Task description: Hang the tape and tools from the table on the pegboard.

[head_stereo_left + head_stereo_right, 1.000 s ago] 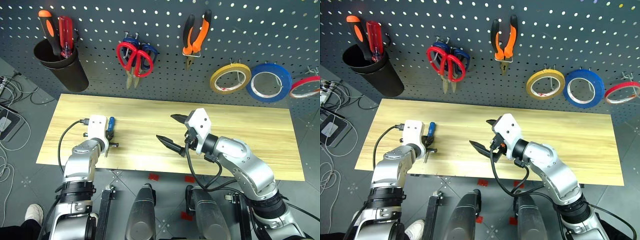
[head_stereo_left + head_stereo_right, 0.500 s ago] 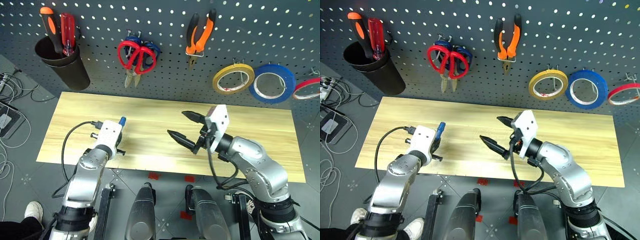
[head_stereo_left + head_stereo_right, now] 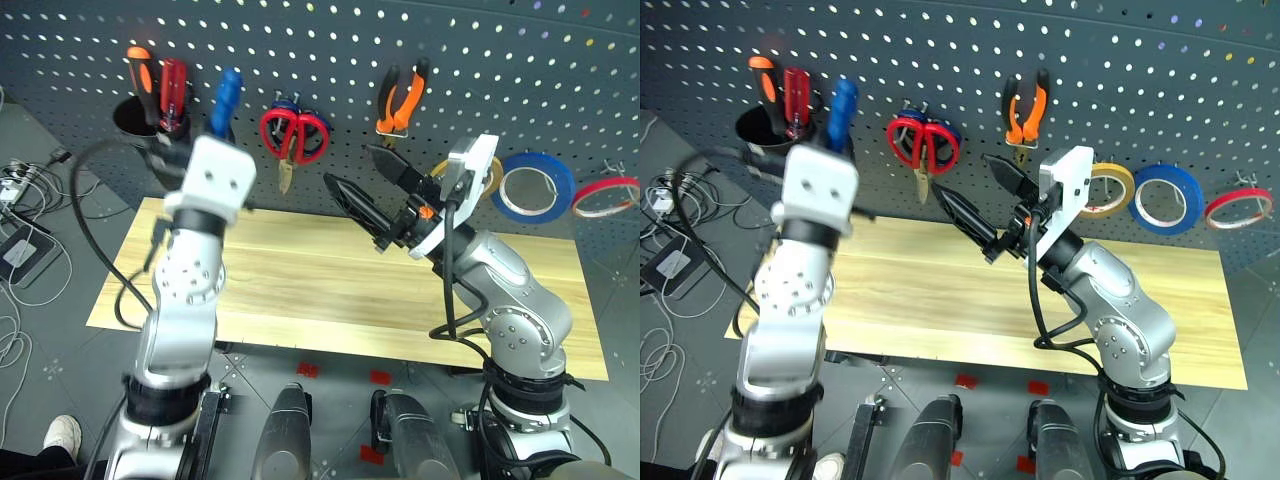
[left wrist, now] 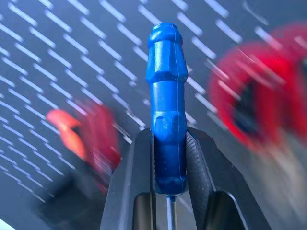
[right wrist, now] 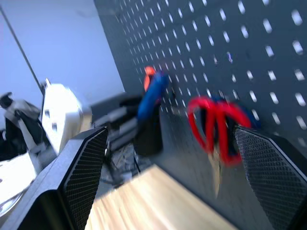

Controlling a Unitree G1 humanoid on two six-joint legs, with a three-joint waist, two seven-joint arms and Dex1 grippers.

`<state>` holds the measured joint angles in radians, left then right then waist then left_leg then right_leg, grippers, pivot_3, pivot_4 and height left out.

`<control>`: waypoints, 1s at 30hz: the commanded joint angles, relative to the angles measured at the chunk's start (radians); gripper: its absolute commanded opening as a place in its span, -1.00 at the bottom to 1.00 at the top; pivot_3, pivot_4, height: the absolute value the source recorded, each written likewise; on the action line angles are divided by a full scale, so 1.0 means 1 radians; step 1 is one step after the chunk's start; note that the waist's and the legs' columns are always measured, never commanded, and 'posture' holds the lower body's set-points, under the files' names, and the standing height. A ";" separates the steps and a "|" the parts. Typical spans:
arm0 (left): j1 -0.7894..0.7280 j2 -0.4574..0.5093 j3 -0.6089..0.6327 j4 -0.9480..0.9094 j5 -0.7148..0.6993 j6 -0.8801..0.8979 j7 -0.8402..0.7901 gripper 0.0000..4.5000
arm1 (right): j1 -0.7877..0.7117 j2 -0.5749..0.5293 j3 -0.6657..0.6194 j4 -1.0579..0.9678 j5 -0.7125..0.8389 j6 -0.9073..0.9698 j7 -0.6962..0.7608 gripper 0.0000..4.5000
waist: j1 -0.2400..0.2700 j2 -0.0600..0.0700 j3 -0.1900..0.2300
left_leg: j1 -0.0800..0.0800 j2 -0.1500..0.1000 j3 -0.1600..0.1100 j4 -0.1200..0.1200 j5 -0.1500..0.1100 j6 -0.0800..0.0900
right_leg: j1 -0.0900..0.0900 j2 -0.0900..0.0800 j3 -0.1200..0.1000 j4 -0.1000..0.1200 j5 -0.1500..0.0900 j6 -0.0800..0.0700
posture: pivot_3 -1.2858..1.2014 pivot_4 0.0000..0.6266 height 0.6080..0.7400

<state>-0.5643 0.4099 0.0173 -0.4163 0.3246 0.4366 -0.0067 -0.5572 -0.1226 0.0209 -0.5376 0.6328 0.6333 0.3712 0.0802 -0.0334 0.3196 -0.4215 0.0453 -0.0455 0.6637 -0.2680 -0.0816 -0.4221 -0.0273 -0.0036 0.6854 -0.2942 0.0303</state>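
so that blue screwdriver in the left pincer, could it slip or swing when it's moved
Probably stiff: the screwdriver stands straight in the left pincer. It might pivot, since the fingers clamp just the handle's lower end. Its ridged handle likely resists slipping.

The pegboard (image 3: 300, 40) is carrying the red-handled scissors (image 3: 295, 135) on a hook, with blue-handled scissors (image 3: 285, 103) hanging just behind them. Left of the red-handled scissors a black cup (image 3: 760, 125) is holding an orange screwdriver (image 3: 140, 65) and a red screwdriver (image 3: 173, 85). Right of the scissors the pliers (image 3: 400, 95) are hanging, then farther right the yellow tape (image 3: 1118, 185), a blue roll (image 3: 533, 187) and a red roll (image 3: 605, 197). Below the scissors the table (image 3: 300, 270) is standing against the board.
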 commanded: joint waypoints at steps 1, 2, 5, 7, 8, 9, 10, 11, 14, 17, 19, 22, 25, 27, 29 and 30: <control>-0.126 0.023 0.047 0.117 -0.003 -0.082 0.029 -0.77 | -0.041 0.020 0.002 0.006 0.001 -0.038 -0.014 1.00 | 0.001 -0.001 -0.009 | -0.001 0.000 -0.001 0.000 0.000 0.000 | 0.000 0.000 -0.001 0.000 0.000 0.000 | 0.21 -0.36 1.00; -0.166 0.027 0.052 0.164 -0.007 -0.107 0.032 -0.77 | -0.048 0.025 0.006 0.015 -0.005 -0.045 -0.016 1.00 | 0.002 -0.001 -0.014 | -0.001 0.000 -0.001 0.001 0.000 0.000 | 0.000 0.000 -0.002 -0.001 0.000 0.000 | 0.21 -0.37 1.00; -0.299 0.037 0.059 0.335 -0.023 -0.202 0.047 -0.77 | -0.066 0.040 0.017 0.041 -0.023 -0.063 -0.021 1.00 | 0.003 -0.003 -0.018 | -0.003 0.000 -0.003 0.001 0.000 0.000 | 0.000 0.000 -0.004 -0.002 0.000 0.000 | 0.21 -0.38 1.00; -0.353 0.038 0.058 0.423 -0.025 -0.259 0.062 -0.77 | -0.072 0.045 0.024 0.052 -0.032 -0.074 -0.020 1.00 | 0.002 -0.003 -0.019 | -0.003 0.000 -0.004 0.001 0.002 -0.001 | 0.000 0.001 -0.005 -0.002 0.001 -0.002 | 0.21 -0.38 1.00; -0.372 0.037 0.058 0.459 -0.026 -0.282 0.071 -0.77 | -0.072 0.046 0.029 0.054 -0.036 -0.079 -0.020 1.00 | 0.002 -0.003 -0.019 | -0.003 0.000 -0.004 0.001 0.002 -0.001 | 0.000 0.001 -0.005 -0.002 0.001 -0.002 | 0.21 -0.37 1.00; -0.384 0.035 0.061 0.488 -0.028 -0.301 0.080 -0.77 | -0.072 0.048 0.033 0.055 -0.039 -0.083 -0.021 1.00 | 0.002 -0.003 -0.019 | -0.004 0.000 -0.004 0.001 0.002 0.000 | 0.000 0.001 -0.005 -0.002 0.001 -0.002 | 0.21 -0.37 1.00; -0.393 0.033 0.065 0.512 -0.030 -0.315 0.090 -0.77 | -0.071 0.048 0.037 0.054 -0.042 -0.086 -0.021 1.00 | 0.001 -0.003 -0.019 | -0.004 0.000 -0.004 0.001 0.002 0.000 | 0.000 0.001 -0.005 -0.002 0.001 -0.002 | 0.20 -0.35 1.00; -0.396 0.030 0.072 0.532 -0.036 -0.322 0.098 -0.77 | -0.070 0.047 0.042 0.053 -0.047 -0.089 -0.021 1.00 | 0.000 -0.003 -0.019 | -0.004 0.000 -0.004 0.001 0.002 0.000 | 0.000 0.001 -0.005 -0.002 0.001 -0.002 | 0.20 -0.35 1.00; -0.389 0.026 0.092 0.566 -0.049 -0.331 0.117 -0.77 | -0.062 0.043 0.050 0.046 -0.055 -0.092 -0.023 1.00 | -0.001 -0.003 -0.019 | -0.004 0.000 -0.004 0.001 0.002 0.000 | 0.000 0.001 -0.005 -0.002 0.001 -0.002 | 0.19 -0.34 1.00; -0.367 0.026 0.113 0.583 -0.062 -0.325 0.134 -0.77 | -0.052 0.043 0.057 0.038 -0.064 -0.089 -0.025 1.00 | -0.001 -0.003 -0.019 | -0.004 0.000 -0.005 0.001 0.002 -0.001 | -0.001 0.001 -0.006 -0.001 0.001 -0.002 | 0.18 -0.33 1.00; -0.348 0.030 0.130 0.588 -0.064 -0.319 0.149 -0.77 | -0.047 0.041 0.061 0.034 -0.066 -0.087 -0.025 1.00 | -0.002 -0.003 -0.019 | -0.004 0.000 -0.005 0.001 0.002 -0.001 | -0.001 0.001 -0.006 0.000 0.001 -0.002 | 0.18 -0.33 1.00; -0.316 0.034 0.148 0.574 -0.062 -0.301 0.163 -0.77 | -0.044 0.038 0.065 0.035 -0.070 -0.088 -0.026 1.00 | -0.003 -0.003 -0.020 | -0.004 0.000 -0.005 0.001 0.002 0.000 | -0.001 0.001 -0.006 0.004 0.001 -0.002 | 0.18 -0.33 1.00; -0.277 0.021 0.169 0.527 -0.075 -0.254 0.170 -0.77 | -0.041 0.032 0.068 0.037 -0.072 -0.088 -0.025 1.00 | -0.003 -0.003 -0.020 | -0.004 0.000 -0.005 0.002 0.002 0.000 | -0.001 0.001 -0.006 0.005 0.001 -0.002 | 0.19 -0.32 1.00; -0.260 0.007 0.178 0.501 -0.084 -0.220 0.174 -0.77 | -0.038 0.028 0.072 0.040 -0.077 -0.090 -0.020 1.00 | -0.002 -0.003 -0.020 | -0.004 0.000 -0.005 0.002 0.002 0.000 | -0.001 0.001 -0.006 0.005 0.001 -0.002 | 0.19 -0.32 1.00; -0.242 -0.004 0.182 0.475 -0.087 -0.200 0.176 -0.34 | -0.036 0.025 0.074 0.047 -0.081 -0.092 -0.017 1.00 | -0.001 -0.004 -0.020 | -0.004 0.000 -0.005 0.003 0.002 0.000 | 0.000 0.001 -0.006 0.006 0.001 -0.002 | 0.19 -0.32 1.00; -0.236 -0.007 0.183 0.465 -0.087 -0.194 0.176 -0.21 | -0.035 0.025 0.075 0.049 -0.082 -0.093 -0.016 1.00 | -0.001 -0.004 -0.021 | -0.004 0.000 -0.005 0.003 0.002 0.000 | 0.000 0.001 -0.006 0.006 0.001 -0.002 | 0.19 -0.32 1.00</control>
<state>-0.8082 0.4046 0.1865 0.1135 0.2385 0.2346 0.1625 -0.5967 -0.0966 0.0960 -0.4562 0.5521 0.5661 0.3497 0.0795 -0.0373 0.2987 -0.4253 0.0453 -0.0508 0.6673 -0.2656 -0.0820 -0.4225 -0.0266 -0.0094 0.6921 -0.2931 0.0285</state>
